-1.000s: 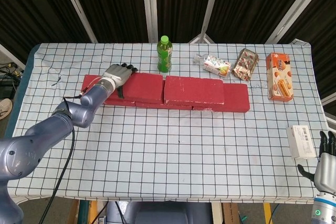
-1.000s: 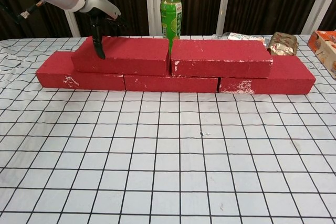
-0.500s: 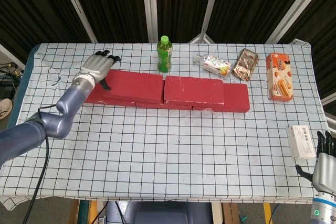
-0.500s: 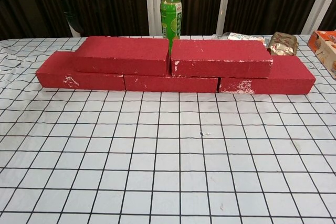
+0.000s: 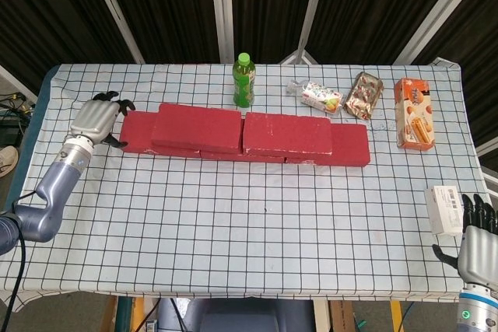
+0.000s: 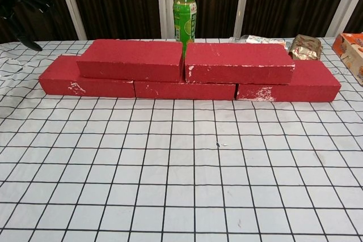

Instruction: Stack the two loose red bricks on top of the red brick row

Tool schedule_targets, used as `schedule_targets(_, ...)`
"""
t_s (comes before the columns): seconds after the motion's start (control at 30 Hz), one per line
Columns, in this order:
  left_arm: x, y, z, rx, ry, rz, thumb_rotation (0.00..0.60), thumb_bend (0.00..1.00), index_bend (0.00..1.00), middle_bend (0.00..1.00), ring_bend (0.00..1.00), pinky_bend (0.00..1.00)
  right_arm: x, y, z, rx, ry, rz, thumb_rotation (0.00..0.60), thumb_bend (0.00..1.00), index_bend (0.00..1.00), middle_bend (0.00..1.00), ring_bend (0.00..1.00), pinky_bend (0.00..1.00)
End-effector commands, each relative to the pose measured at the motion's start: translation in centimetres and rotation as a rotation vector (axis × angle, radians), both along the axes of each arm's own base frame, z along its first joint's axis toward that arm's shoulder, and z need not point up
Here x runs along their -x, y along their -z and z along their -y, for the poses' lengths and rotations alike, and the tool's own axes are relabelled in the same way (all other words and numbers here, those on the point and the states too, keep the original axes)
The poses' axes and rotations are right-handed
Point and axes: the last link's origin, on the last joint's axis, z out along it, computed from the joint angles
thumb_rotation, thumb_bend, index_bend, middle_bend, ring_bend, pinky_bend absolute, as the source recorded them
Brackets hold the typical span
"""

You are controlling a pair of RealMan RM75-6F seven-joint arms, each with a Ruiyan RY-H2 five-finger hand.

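Beside the row's left end, the left hand point(image 5: 95, 119) is hovering, fingers point(image 5: 123, 103) loosely curled, holding nothing. Both rectangular red foam-like bricks point(image 5: 197, 127) point(image 5: 287, 134) are sitting atop the red brick row point(image 5: 348, 145); a careless nudge risks shifting them.

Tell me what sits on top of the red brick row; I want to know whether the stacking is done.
Two red bricks lie flat on the row: the left top brick and the right top brick, nearly end to end. Their undersides and the row's covered top cannot be seen.
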Motion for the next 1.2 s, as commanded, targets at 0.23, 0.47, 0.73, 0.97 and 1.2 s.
schedule_targets(0.23, 1.1, 2.1, -0.2, 0.040, -0.015, -0.044, 0.600, 0.13, 0.29, 0.32, 0.11, 0.15, 0.0, 0.3, 0.1, -0.012, 0.001, 0.002, 0.600, 0.19, 0.00, 0.00, 0.00, 0.00)
schedule_targets(0.47, 0.5, 3.6, -0.6, 0.059, 0.003, -0.071, 0.600, 0.13, 0.29, 0.31, 0.11, 0.15, 0.1, 0.4, 0.2, -0.018, 0.004, 0.007, 0.600, 0.19, 0.00, 0.00, 0.00, 0.00)
schedule_targets(0.73, -0.1, 4.4, -1.0, 0.059, 0.018, -0.103, 0.600, 0.13, 0.30, 0.31, 0.11, 0.14, 0.1, 0.4, 0.2, -0.025, 0.003, 0.011, 0.600, 0.19, 0.00, 0.00, 0.00, 0.00)
schedule_targets(0.97, -0.2, 5.1, -1.0, 0.057, 0.025, -0.135, 0.600, 0.13, 0.33, 0.32, 0.11, 0.14, 0.1, 0.5, 0.2, -0.027, 0.001, 0.011, 0.600, 0.19, 0.00, 0.00, 0.00, 0.00)
schedule_targets(1.2, 0.0, 5.8, -1.1, 0.052, 0.022, -0.164, 0.600, 0.13, 0.33, 0.32, 0.11, 0.14, 0.1, 0.6, 0.3, -0.033, 0.002, 0.010, 0.600, 0.19, 0.00, 0.00, 0.00, 0.00)
